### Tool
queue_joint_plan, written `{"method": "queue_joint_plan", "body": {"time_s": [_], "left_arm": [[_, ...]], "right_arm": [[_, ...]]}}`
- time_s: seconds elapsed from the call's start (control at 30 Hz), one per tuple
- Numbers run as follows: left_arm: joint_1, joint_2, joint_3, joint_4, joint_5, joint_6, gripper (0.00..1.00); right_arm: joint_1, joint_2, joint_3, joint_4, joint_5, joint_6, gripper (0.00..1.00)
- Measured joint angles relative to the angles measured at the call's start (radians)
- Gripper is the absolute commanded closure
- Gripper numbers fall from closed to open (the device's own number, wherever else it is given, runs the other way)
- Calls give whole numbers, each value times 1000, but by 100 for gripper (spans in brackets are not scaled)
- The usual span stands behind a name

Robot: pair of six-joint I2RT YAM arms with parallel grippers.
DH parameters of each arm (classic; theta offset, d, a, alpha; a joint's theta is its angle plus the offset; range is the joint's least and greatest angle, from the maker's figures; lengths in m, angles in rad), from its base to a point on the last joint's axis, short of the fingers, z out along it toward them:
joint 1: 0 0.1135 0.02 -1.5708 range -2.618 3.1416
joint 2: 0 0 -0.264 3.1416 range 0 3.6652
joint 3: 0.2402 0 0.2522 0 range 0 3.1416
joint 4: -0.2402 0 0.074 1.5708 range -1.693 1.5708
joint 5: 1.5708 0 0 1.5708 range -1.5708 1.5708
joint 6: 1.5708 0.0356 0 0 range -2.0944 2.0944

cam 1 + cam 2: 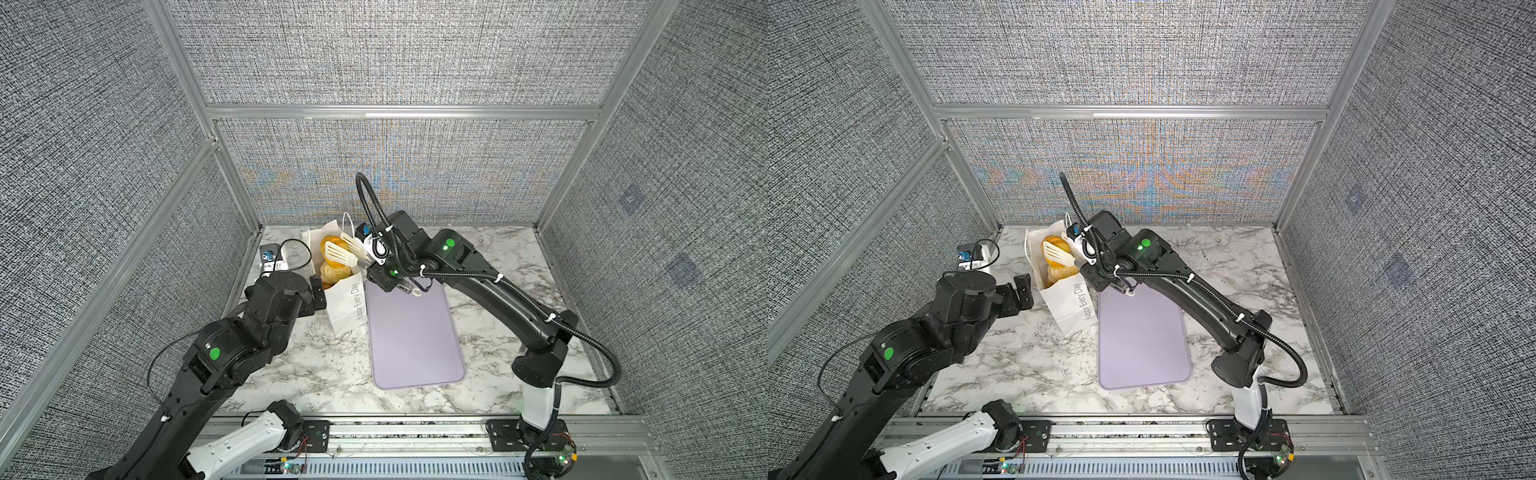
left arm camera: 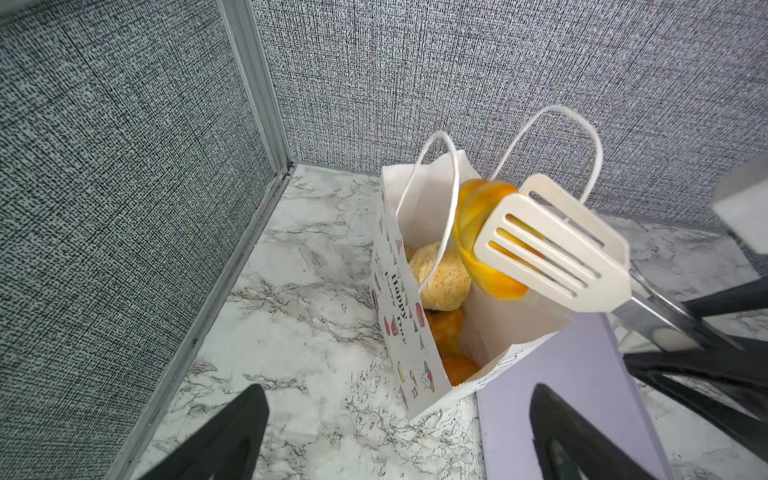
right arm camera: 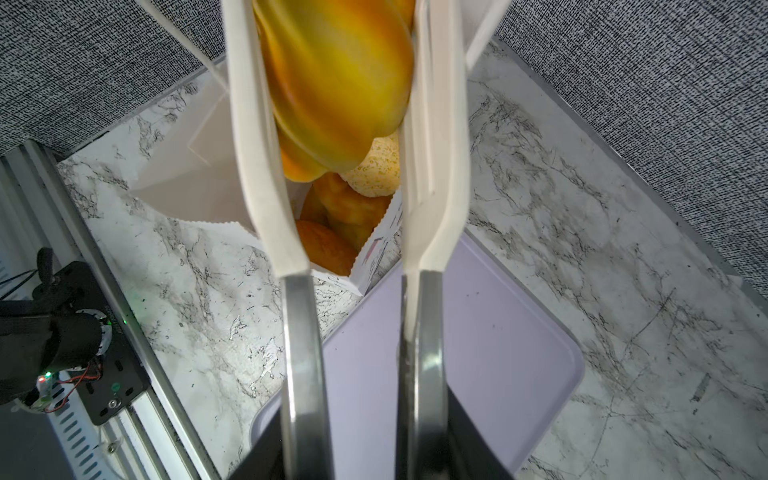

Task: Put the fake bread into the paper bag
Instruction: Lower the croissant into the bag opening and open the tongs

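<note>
A croissant (image 2: 471, 224) was held above the paper bag (image 2: 392, 316) by tongs (image 2: 602, 291) grasped in the right jaws, the left jaws released.

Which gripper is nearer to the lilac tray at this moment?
Right. The right gripper, holding tongs, hangs above the far end of the tray, beside the bag. The left gripper, open, is on the bag's other side, away from the tray.

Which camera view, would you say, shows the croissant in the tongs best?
The right wrist view: the croissant is seen close up, clamped between both blades of the tongs above the paper bag. The left wrist view hides part behind one slotted blade; both top views show only a small orange patch.
</note>
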Motion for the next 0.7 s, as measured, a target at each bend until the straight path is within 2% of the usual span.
{"method": "queue_joint_plan", "body": {"time_s": [0.07, 0.37, 0.7], "left_arm": [[12, 1, -5, 6, 12, 6, 0], [55, -17, -43, 40, 58, 19, 1], [60, -12, -26, 47, 83, 43, 1]], "right_arm": [[0, 2, 0, -7, 10, 0, 58], [0, 23, 35, -44, 34, -8, 40], [1, -8, 40, -33, 30, -3, 36]]}}
